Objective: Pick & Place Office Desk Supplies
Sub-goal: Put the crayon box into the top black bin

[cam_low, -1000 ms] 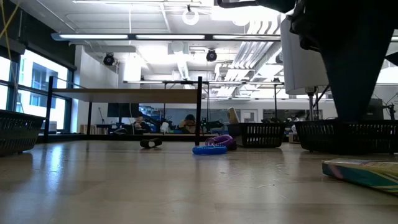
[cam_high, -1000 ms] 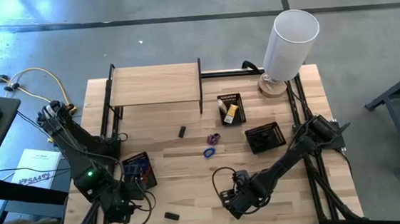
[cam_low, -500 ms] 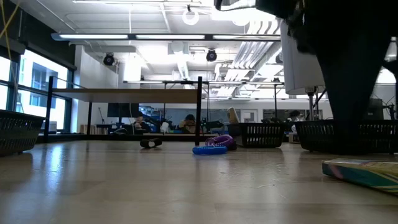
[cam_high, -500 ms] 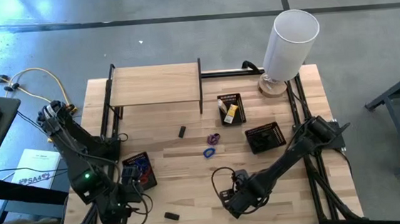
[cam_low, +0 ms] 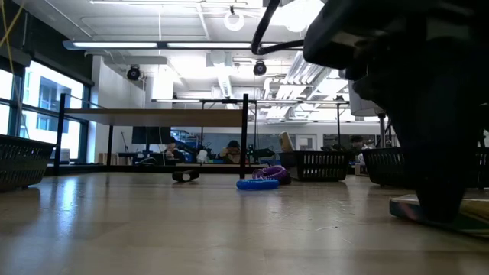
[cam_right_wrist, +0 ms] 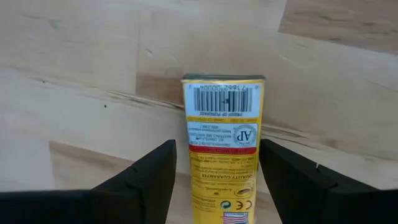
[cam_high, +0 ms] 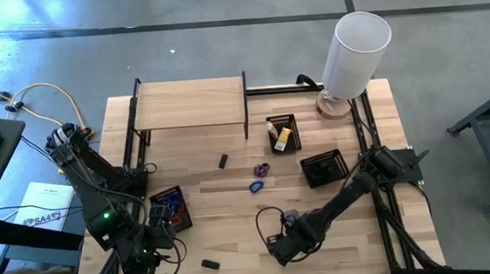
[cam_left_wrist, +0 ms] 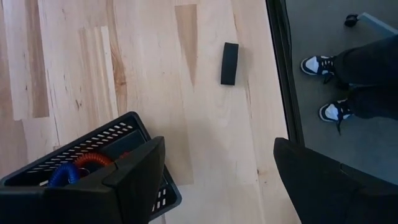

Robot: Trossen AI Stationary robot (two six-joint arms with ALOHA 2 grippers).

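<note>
Your right gripper stands open astride the yellow packet, which lies flat on the table, well clear of the tray. If you close off-centre, it may skid or twist out. Your left gripper waits open near a black block.

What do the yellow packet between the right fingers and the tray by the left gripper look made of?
Yellow packet: probably printed card or paper, flat faces, barcode, slight sheen. Black tray: looks like moulded plastic with slotted sides and a matte black finish.
</note>
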